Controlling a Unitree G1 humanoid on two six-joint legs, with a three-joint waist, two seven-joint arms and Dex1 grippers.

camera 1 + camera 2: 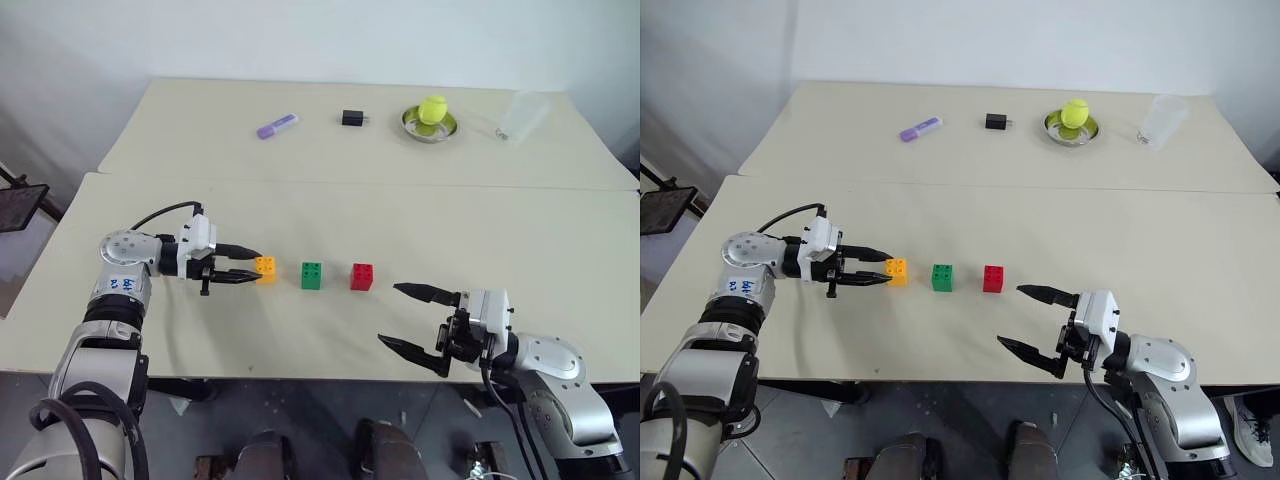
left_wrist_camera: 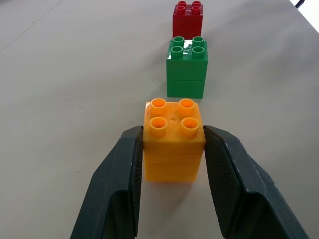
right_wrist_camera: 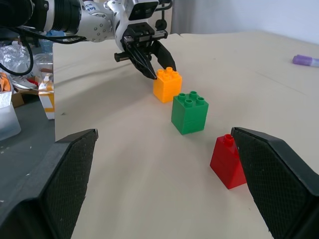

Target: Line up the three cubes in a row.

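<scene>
At centre frame on the desk: left gripper jaws clamped on orange brick, in line with green brick and red brick. Right gripper jaws wide apart, empty. Next, probably: release and back off without nudging the row.

1. three bricks stand in a row on the near table: one brick on the left, another in the middle, the last on the right.
2. left gripper clamps the leftmost brick from its left.
3. right gripper hangs wide, right of the row and nearer.
4. the far table carries a stick, a small box, a ball in a dish and a cup, left to right.
</scene>
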